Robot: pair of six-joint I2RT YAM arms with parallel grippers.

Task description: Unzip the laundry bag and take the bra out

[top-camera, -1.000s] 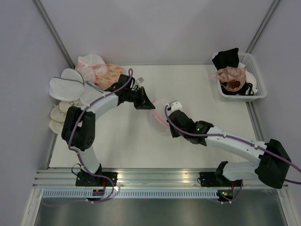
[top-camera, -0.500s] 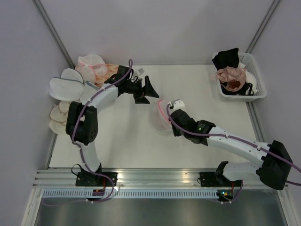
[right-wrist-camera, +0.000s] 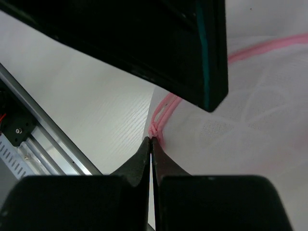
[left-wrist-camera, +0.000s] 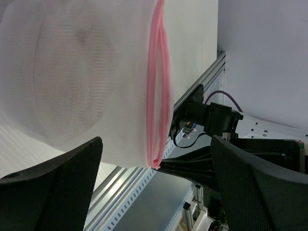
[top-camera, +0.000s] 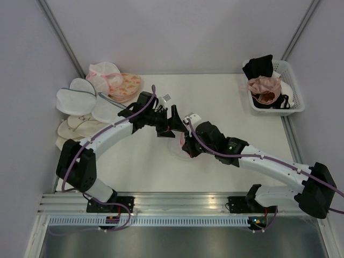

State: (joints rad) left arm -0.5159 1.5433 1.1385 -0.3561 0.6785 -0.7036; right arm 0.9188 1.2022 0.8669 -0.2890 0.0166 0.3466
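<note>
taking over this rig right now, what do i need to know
The left gripper is open, its fingers either side of the laundry bag, not gripping it.
The right gripper is shut on the end of the bag's pink zipper.
The bag is mid-table between both grippers. A faint rounded shape in the mesh is probably the bra.
Done: the zipper looks partly parted; how far is unclear.
Left: finish unzipping, take the bra out.
</note>
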